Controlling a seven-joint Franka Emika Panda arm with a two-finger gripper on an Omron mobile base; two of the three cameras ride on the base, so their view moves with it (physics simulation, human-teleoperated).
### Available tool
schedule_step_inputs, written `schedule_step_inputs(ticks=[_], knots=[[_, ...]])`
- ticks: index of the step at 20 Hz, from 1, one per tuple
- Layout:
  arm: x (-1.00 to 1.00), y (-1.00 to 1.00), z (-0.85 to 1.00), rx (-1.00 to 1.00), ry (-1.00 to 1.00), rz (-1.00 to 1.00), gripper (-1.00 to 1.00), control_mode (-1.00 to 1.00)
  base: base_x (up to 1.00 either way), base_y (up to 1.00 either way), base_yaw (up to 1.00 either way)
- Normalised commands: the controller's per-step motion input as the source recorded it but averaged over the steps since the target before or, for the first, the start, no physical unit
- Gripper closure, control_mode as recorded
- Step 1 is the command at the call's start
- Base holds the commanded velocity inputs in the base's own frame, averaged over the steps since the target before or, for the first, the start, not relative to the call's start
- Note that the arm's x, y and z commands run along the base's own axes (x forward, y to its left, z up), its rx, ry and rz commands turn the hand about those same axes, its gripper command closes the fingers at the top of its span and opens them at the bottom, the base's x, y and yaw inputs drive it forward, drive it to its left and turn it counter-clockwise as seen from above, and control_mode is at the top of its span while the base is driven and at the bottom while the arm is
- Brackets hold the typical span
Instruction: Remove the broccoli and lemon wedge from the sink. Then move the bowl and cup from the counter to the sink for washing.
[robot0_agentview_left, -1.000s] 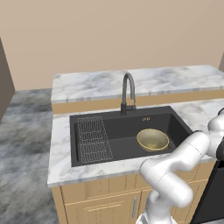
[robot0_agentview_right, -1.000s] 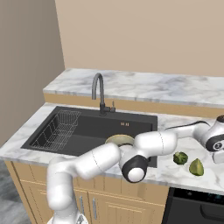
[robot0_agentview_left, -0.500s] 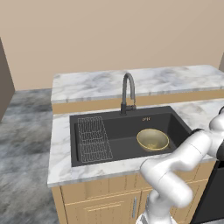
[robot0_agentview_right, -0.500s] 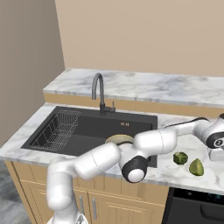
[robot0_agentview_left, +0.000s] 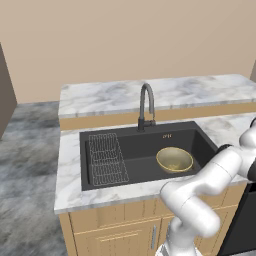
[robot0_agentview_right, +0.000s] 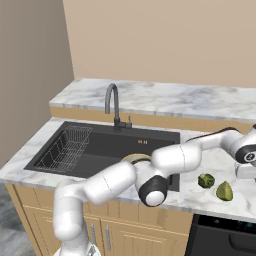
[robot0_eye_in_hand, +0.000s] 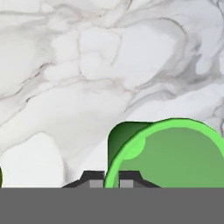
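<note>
The bright green cup (robot0_eye_in_hand: 175, 162) looms close in the hand view, its open mouth toward the camera, over the white marble counter (robot0_eye_in_hand: 87, 65). My gripper (robot0_eye_in_hand: 111, 181) has its two dark tips close together on either side of the cup's rim, shut on it. In the right base view the hand (robot0_agentview_right: 246, 156) sits at the frame's right edge above the counter. The tan-yellow bowl (robot0_agentview_left: 174, 159) rests inside the black sink (robot0_agentview_left: 140, 162). The broccoli (robot0_agentview_right: 205, 180) and the lemon wedge (robot0_agentview_right: 224, 191) lie on the counter right of the sink.
A dark curved faucet (robot0_agentview_left: 145, 105) stands behind the basin and a wire grid rack (robot0_agentview_left: 106, 157) fills its left part. My arm (robot0_agentview_right: 175, 157) stretches over the sink's right end and hides part of the bowl (robot0_agentview_right: 134, 158). A dark appliance front (robot0_agentview_right: 225, 235) sits below the counter.
The hand at the right edge has shifted only slightly. The bowl, broccoli and lemon wedge lie where they were.
</note>
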Motion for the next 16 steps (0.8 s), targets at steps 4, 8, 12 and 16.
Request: schedule_step_inputs(ticks=[4,8,12,16], knots=[[0.0,0.25,0.4,0.01,-0.03,0.0,1.0,-1.0,0.0,0.0,0.0],[-0.01,0.28,0.42,0.0,-0.07,0.0,1.0,-1.0,0.0,0.0,0.0],[-0.05,0.31,0.3,0.01,-0.05,0.0,1.0,-1.0,0.0,0.0,0.0],[-0.03,0.32,0.23,0.01,-0.03,0.0,1.0,-1.0,0.0,0.0,0.0]])
